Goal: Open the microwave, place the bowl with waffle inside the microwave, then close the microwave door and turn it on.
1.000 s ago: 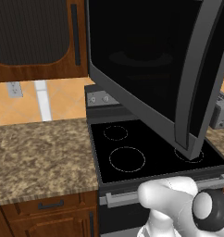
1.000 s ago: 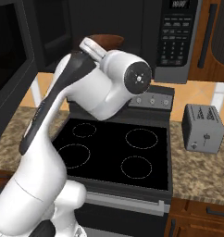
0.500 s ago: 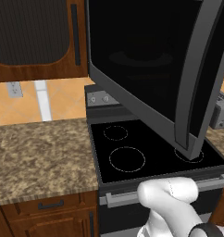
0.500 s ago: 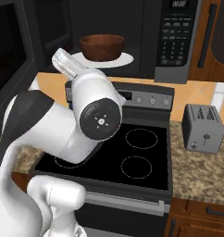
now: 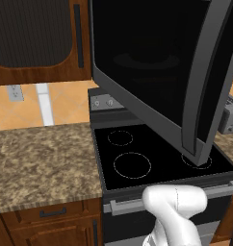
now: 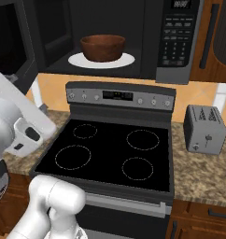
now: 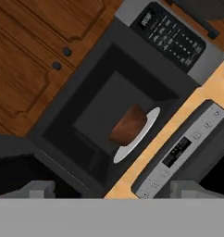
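The microwave (image 6: 133,37) hangs above the stove with its cavity exposed. Inside it, a brown bowl (image 6: 102,46) rests on a white round plate (image 6: 102,60); I cannot see the waffle in the bowl. The microwave door (image 5: 147,72) is swung wide out over the stove, its long grey handle (image 5: 207,81) on the outer edge. In the hand view the bowl (image 7: 128,125) and plate (image 7: 137,139) lie well ahead of my gripper (image 7: 115,190). The gripper is open, with nothing between its fingertips (image 7: 40,189), and it is drawn back from the cavity.
A black glass-top stove (image 6: 110,154) with a knob panel (image 6: 119,95) sits under the microwave. A small grey toaster (image 6: 204,128) stands on the granite counter (image 6: 203,172) to the right. The microwave keypad (image 6: 176,35) is right of the cavity. Wooden cabinets (image 5: 36,38) flank the microwave.
My arm has pulled back out of the microwave and dropped low to the left. The bowl stays on the plate inside, now in full view.
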Controlling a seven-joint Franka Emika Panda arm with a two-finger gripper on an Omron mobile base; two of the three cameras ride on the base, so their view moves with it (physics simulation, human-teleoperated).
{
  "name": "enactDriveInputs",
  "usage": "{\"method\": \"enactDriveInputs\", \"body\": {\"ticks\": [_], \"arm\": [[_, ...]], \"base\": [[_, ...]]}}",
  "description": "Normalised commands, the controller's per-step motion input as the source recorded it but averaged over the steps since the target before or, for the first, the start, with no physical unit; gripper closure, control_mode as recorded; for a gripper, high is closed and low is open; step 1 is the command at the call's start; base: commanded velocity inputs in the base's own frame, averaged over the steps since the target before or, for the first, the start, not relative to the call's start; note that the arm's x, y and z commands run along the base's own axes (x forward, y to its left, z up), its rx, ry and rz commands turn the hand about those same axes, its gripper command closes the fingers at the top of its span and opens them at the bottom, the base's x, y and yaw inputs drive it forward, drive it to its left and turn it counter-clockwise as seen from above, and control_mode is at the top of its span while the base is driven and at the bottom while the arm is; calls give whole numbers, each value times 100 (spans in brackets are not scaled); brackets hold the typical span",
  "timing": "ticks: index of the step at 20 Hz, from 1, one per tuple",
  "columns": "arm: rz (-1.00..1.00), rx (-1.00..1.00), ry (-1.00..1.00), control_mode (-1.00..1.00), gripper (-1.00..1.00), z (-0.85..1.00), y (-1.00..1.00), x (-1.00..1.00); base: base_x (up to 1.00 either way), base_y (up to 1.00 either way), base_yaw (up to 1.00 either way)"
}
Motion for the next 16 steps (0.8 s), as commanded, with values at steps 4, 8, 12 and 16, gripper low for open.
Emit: {"method": "enactDriveInputs", "body": {"ticks": [4,8,12,16], "arm": [[-17,7,-6,-100,-100,0,98,-92],[-12,5,0,-100,-100,-1,100,-22],[-2,9,0,-100,-100,-13,100,0],[0,9,0,-100,-100,-21,85,4]], "base": [[0,0,0],[0,0,0],[0,0,0],[0,0,0]]}}
